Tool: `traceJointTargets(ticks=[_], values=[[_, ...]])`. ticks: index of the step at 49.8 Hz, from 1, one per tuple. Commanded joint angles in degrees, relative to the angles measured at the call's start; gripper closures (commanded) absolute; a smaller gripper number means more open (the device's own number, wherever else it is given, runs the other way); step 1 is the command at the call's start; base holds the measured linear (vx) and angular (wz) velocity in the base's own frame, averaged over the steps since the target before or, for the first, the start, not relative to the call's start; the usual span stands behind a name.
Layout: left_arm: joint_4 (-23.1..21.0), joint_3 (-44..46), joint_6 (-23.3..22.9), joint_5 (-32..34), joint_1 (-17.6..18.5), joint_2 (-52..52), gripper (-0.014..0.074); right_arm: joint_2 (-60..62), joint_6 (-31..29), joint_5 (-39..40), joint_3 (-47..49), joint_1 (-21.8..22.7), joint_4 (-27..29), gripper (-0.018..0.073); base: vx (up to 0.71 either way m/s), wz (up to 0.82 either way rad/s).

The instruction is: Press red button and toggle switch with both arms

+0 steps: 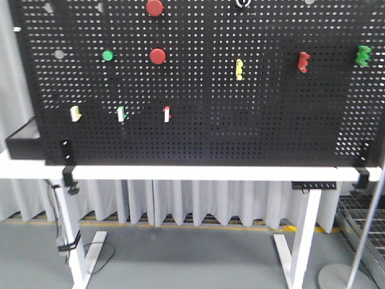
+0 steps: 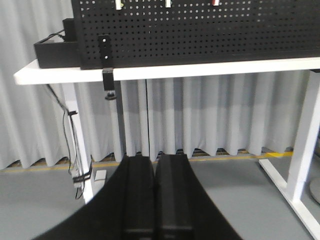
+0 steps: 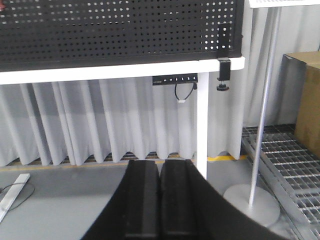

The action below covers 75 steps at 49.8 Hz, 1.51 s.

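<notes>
Left hand [image 2: 155,165] clenched, right hand [image 3: 160,169] clenched too, both low before the white surface [image 1: 180,172]; red button [image 1: 157,56] on pegboard [image 1: 210,120].

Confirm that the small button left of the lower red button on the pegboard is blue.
No: the small button left of the lower red button on the pegboard is green, not blue; the front-facing view shows it.

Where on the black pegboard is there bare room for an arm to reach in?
Widest bare patch: the pegboard lower right, below the yellow switch, red switch and green switch. A narrower gap lies between the lower red button and the yellow switch. Crowded: left side, around the toggle row.
</notes>
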<state>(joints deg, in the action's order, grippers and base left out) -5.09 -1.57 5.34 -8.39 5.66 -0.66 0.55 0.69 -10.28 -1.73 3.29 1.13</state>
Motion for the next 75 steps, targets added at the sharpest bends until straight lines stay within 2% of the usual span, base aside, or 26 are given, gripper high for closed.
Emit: traceJointTargets(ticks=[1, 40, 75], values=[[-0.15, -2.00, -0.44, 4.95, 0.18, -0.96, 0.0595, 0.95, -0.69, 4.77, -0.65, 0.36, -0.65, 0.0562, 0.47, -0.04], [-0.15, -2.00, -0.44, 4.95, 0.18, -0.96, 0.0595, 0.95, -0.69, 4.77, -0.65, 0.36, -0.65, 0.0562, 0.44, 0.00], [-0.15, -2.00, -0.34, 5.20, 0.18, -0.96, 0.0595, 0.95, -0.69, 4.77, -0.65, 0.36, -0.65, 0.0562, 0.12, -0.03]])
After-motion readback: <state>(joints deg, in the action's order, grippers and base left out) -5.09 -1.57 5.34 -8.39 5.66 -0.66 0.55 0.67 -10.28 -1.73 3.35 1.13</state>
